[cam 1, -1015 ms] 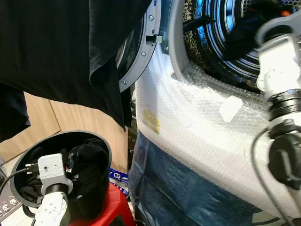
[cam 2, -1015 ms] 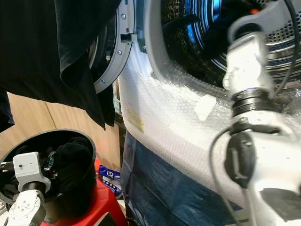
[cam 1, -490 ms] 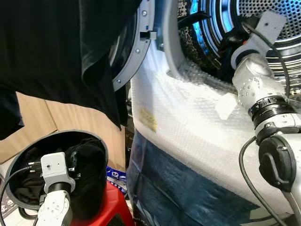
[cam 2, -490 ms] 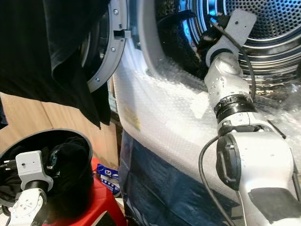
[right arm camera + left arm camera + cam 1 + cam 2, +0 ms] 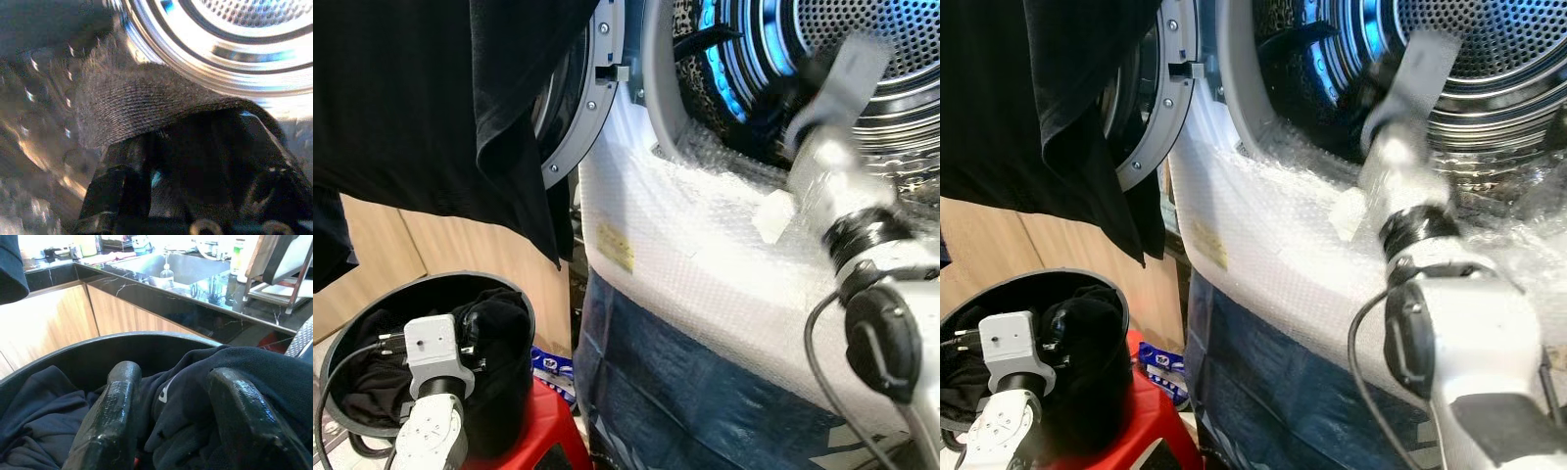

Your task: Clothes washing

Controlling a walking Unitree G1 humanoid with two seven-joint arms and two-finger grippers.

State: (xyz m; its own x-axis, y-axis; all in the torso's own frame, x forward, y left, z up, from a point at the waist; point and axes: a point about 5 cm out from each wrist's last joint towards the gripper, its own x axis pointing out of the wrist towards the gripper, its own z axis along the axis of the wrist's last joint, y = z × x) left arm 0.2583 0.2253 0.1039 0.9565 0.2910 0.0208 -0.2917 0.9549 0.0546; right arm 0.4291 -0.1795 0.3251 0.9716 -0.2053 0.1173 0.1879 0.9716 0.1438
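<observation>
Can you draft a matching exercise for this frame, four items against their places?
Items:
1. right pincer
2. left pincer
3. black bucket
4. black garment

Places:
A. draped over the open washer door
B. inside the washer drum, a dark knit cloth across its fingers
C. on the red stool beside the washer
D. over the dark clothes in the bucket, fingers apart

Pairs: 1-B, 2-D, 3-C, 4-A
</observation>
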